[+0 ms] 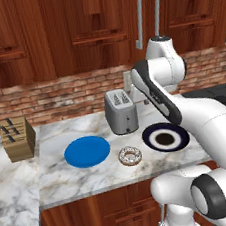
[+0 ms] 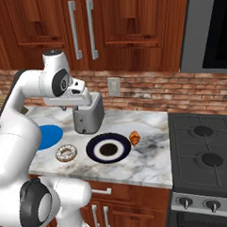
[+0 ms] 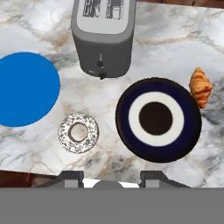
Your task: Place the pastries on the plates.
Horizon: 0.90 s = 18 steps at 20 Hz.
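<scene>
On the counter: 2 plates, a blue plate (image 3: 26, 89) and a navy plate (image 3: 158, 119); 2 pastries, 1 donut (image 3: 78, 132) and 1 croissant (image 3: 201, 86); 1 toaster (image 3: 104, 37); 1 knife block (image 1: 18, 138).

Even, bright rendered light, sharp focus, faint shadows (no glare)

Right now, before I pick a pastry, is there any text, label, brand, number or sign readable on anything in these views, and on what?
None: no readable text in any view.
Toaster: a small knob and lever on its front, no lettering.
Navy plate: plain rings, no print.
Blue plate: plain.
Stove: knobs too small to show any markings.
Wall outlet and knife block: no marks legible.
</scene>
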Motion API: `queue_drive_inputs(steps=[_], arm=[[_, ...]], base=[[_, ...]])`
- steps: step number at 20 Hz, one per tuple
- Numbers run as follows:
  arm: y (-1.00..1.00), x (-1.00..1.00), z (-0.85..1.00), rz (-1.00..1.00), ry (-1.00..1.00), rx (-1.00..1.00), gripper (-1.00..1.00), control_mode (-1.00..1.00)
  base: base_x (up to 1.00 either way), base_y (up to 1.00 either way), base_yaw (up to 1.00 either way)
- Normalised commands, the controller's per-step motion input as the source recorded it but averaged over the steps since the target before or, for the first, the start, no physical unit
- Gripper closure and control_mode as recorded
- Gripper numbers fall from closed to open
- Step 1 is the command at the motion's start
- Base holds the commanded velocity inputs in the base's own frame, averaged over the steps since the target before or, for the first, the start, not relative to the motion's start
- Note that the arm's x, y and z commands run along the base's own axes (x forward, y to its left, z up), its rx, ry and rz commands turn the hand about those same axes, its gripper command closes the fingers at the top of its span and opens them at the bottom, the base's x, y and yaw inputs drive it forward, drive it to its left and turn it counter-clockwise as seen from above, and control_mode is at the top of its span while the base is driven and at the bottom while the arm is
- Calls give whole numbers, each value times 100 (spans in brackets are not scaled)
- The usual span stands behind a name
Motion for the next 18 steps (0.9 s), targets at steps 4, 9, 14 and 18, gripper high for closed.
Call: queue_drive_inputs(steps=[4, 9, 14, 18], arm=[[0, -1, -14, -1, 3, 0, -100, -100], [0, -1, -46, -11, 4, 0, -100, -100], [11, 0, -27, -13, 5, 0, -100, -100], [10, 0, -19, -28, 14, 0, -100, -100]], base=[[0, 0, 0], [0, 0, 0], [0, 0, 0], [0, 0, 0]])
